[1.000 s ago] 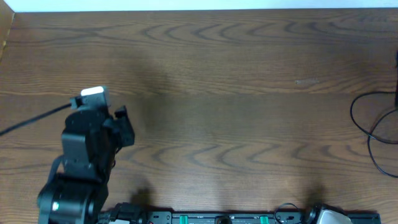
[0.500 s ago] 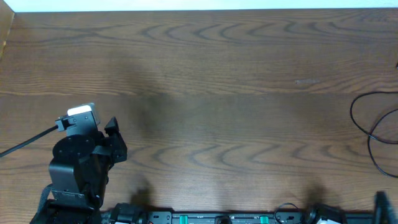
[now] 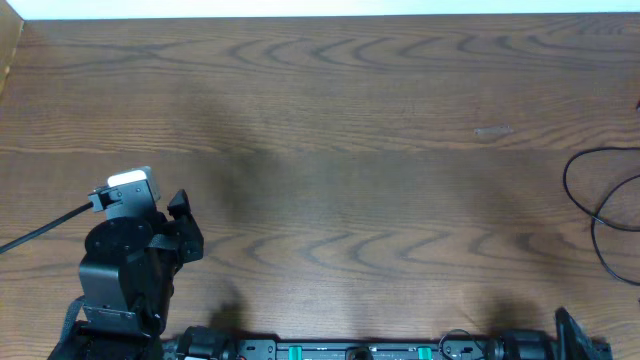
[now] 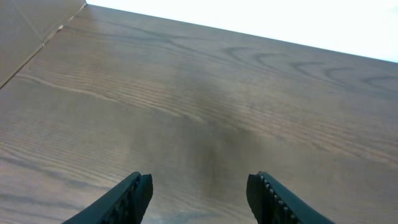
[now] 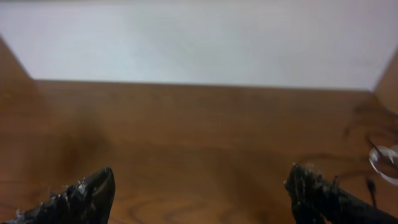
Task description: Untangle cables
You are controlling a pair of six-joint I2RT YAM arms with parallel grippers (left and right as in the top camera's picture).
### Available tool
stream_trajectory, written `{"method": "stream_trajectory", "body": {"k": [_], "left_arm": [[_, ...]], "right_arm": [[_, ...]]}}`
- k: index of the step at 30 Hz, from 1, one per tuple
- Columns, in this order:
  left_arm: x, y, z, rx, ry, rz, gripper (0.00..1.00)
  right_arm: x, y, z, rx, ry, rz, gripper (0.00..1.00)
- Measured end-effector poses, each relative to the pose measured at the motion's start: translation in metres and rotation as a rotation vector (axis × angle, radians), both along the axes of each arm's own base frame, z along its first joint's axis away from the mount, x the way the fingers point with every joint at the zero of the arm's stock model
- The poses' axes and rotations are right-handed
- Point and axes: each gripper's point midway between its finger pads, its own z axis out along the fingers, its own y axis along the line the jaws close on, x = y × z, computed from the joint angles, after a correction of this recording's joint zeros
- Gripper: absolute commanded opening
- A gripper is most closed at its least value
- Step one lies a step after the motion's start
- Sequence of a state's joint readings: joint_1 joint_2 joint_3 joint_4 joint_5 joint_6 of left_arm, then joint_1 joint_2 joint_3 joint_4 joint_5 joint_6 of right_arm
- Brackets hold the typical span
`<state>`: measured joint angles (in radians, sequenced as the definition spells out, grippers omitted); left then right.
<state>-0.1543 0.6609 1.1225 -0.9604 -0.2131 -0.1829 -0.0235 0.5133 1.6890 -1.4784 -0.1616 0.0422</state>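
Note:
A thin black cable (image 3: 592, 203) lies in loose loops at the table's right edge, partly cut off by the frame. In the right wrist view a thin dark cord (image 5: 375, 151) and a pale loop (image 5: 385, 163) show at the far right. No white cord is plain in the overhead view. My left gripper (image 3: 187, 226) hangs over the front left of the table, open and empty (image 4: 199, 186), far from the cable. My right gripper (image 5: 202, 186) is open and empty; only a dark part of that arm (image 3: 574, 338) shows at the bottom right.
The brown wooden table (image 3: 340, 150) fills the view, with a white strip beyond its far edge. A black rail with green parts (image 3: 350, 351) runs along the front edge. The left arm's own thick black wire (image 3: 45, 226) trails off to the left.
My left arm has drawn back toward the front left, then held still. The right arm's visible part at the bottom right has shifted. The cable has not moved.

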Motion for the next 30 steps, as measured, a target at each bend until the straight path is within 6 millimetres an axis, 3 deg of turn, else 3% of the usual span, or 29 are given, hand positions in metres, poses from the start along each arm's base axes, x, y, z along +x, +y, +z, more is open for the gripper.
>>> {"method": "stream_trajectory", "body": {"k": [7, 10, 18, 23, 25, 30], "left_arm": [[0.000, 0.000, 0.000, 0.000, 0.001, 0.000, 0.55], [0.000, 0.000, 0.000, 0.000, 0.000, 0.000, 0.55], [-0.002, 0.000, -0.002, 0.002, 0.012, 0.000, 0.55], [-0.003, 0.000, -0.004, 0.003, 0.020, 0.000, 0.56], [-0.003, 0.000, -0.004, 0.003, 0.020, 0.000, 0.55], [-0.003, 0.000, -0.005, 0.004, 0.024, 0.000, 0.55]], "right_arm": [[0.044, -0.008, -0.053, -0.006, 0.029, -0.035, 0.89], [0.074, -0.005, -0.078, 0.042, 0.004, -0.029, 0.97], [0.158, 0.003, -0.164, 0.153, 0.010, -0.007, 0.99], [0.182, 0.008, -0.229, 0.180, 0.098, 0.012, 0.99], [0.191, 0.009, -0.231, 0.189, 0.048, 0.019, 0.99], [0.206, 0.010, -0.207, 0.192, -0.205, 0.049, 0.99]]}}
